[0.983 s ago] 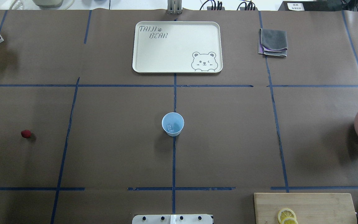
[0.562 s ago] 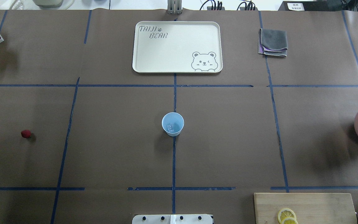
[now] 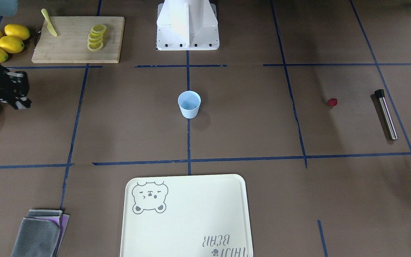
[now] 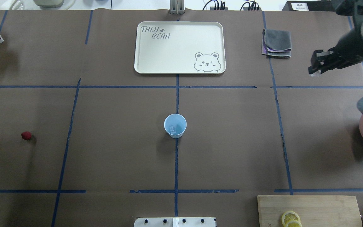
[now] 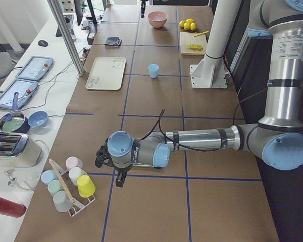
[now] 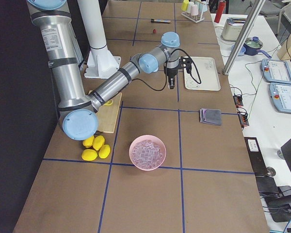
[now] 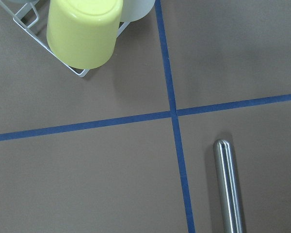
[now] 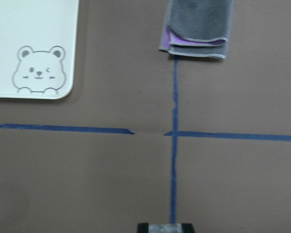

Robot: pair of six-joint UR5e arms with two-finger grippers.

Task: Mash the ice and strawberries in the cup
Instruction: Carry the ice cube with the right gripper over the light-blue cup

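- Cup (image 4: 175, 126): pale blue, upright on the worktop (image 4: 232, 142) at centre, on the blue tape line that runs out from the robot's base.
- Ice cube (image 4: 172, 128): one clear cube on the cup's floor (nothing else seen inside).
- Strawberry (image 4: 26, 135): on the bare worktop on the robot's left side, well apart from the cup, not in it.
- Steel muddler (image 3: 385, 114): black cap at one end, lying flat just outboard of the strawberry, not touching it.
- Right gripper (image 4: 314, 72): raised over the worktop on the robot's right, beyond the cup and near the folded grey cloth (image 4: 277, 42).
- Right fingers closed on a gripped ice cube (image 8: 165, 228) (small and glassy, seen between the black tips in the wrist view), above a tape crossing.
- Pink bowl (image 6: 146, 167): holds the ice stock (image 6: 147, 150), at the right end of the worktop, partly under the right arm in the overhead view.
- Left gripper (image 5: 119, 182): raised over the left end of the worktop, just beside the cup rack (image 5: 65, 184).
- Left fingers: cannot tell how far apart (side view only; the wrist camera shows only the muddler end and a yellow cup (image 7: 82, 31)).
- Cream bear tray (image 4: 169, 53): on the far side of the cup.
- Cutting board (image 3: 70, 43): carries lemon slices (image 3: 96, 37), with whole lemons (image 3: 4, 41) beside it.
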